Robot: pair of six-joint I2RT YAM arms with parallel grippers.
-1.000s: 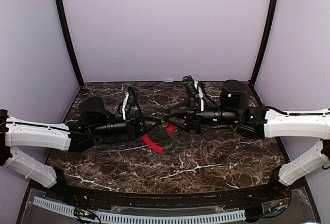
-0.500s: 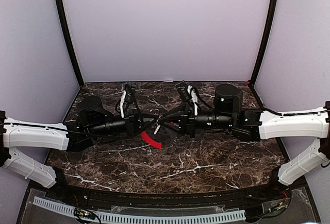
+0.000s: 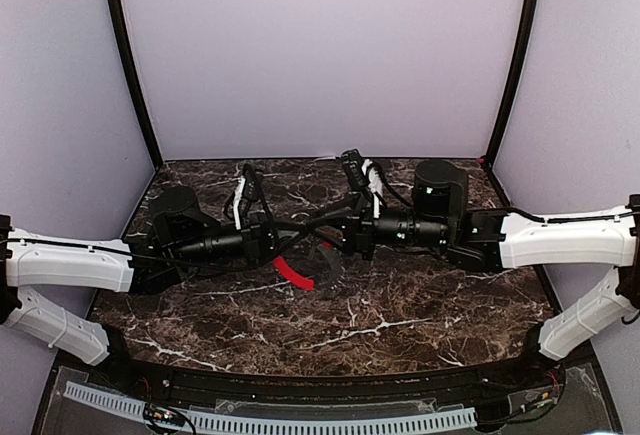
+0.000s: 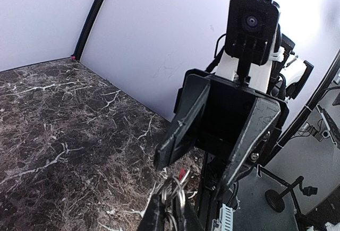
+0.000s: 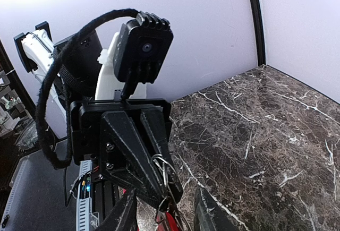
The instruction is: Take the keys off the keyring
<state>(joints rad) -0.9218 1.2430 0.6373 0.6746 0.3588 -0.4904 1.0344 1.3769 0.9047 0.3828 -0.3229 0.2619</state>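
My left gripper (image 3: 298,239) is shut on the keyring (image 4: 178,196), whose silvery wire loops stick up from between its fingertips in the left wrist view. The ring's curved red sleeve (image 3: 295,273) hangs below the grippers, just over the table. A tiny red piece (image 4: 184,174), probably the key's head, shows among the wire loops. My right gripper (image 3: 324,236) is open, its fingers (image 4: 183,118) spread on either side of the left gripper's tip and the ring (image 5: 166,173). In the right wrist view a bit of red (image 5: 171,224) shows at the bottom edge; I cannot tell if it is key or sleeve.
The dark marble table (image 3: 400,305) is ringed by lilac walls with black corner posts (image 3: 128,65). A white cable chain (image 3: 270,420) runs along the near edge. Both arms meet nose to nose over the table's middle.
My right gripper has moved left, up to the left gripper, and its open fingers now straddle the left fingertips and the ring. The red key head still shows from above.
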